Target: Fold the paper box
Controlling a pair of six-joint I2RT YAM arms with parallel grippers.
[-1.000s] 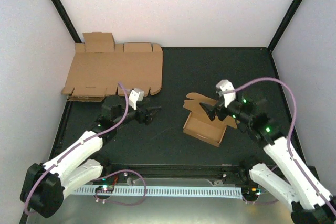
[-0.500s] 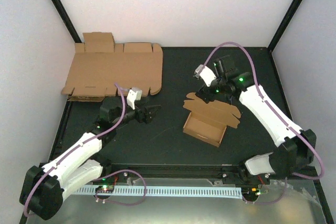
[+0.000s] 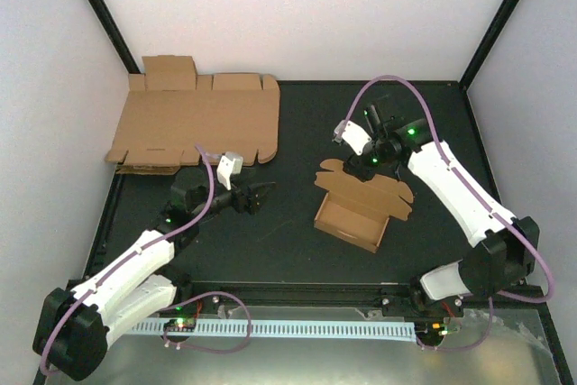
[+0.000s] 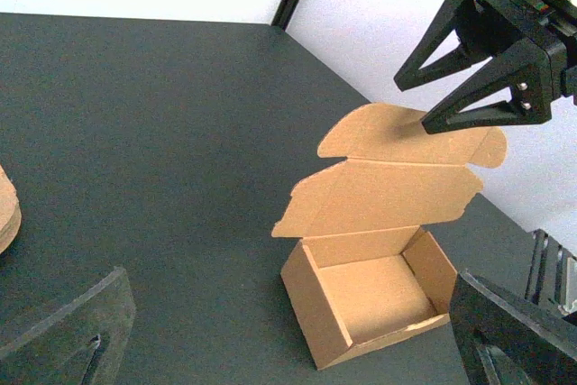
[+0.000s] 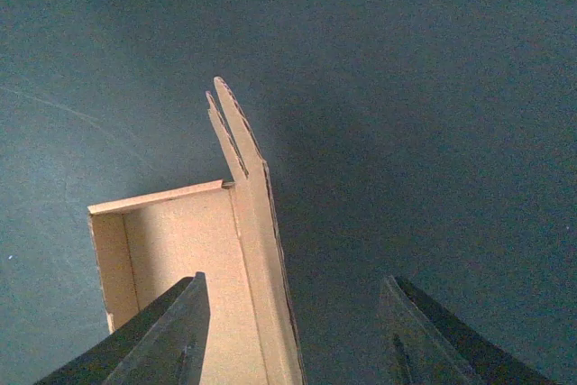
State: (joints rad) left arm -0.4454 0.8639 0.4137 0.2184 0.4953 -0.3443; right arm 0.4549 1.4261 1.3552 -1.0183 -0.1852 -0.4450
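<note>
- The paper box [image 3: 350, 214] is found right of centre on the desk [image 3: 288, 250], with its open tray towards the near side and its lid [image 4: 388, 188] stood up at the far wall.
- The box is judged light and thin. The panels should be stiff enough to hold a crease, yet easily dented or slid across the desk by a one-sided push.
- The rounded front flap [image 4: 410, 137] at the top of the lid is thought the best place for a hold, since it can be pinched across its thickness and swung down over the tray. The tray may need to be steadied meanwhile.
- The right arm [image 3: 451, 187] is stretched forward and bent inward. The right fingers [image 3: 367, 163] are about half open above the lid's upper edge, and in the right wrist view the lid stands between them, nearer one finger. Contact cannot be judged.
- The left arm [image 3: 135, 263] is kept low, and the left fingers [image 3: 257, 194] are wide open, holding nothing, aimed at the box but well apart from it.
- Flat cardboard sheets [image 3: 198, 123] are stacked at the far left corner.
</note>
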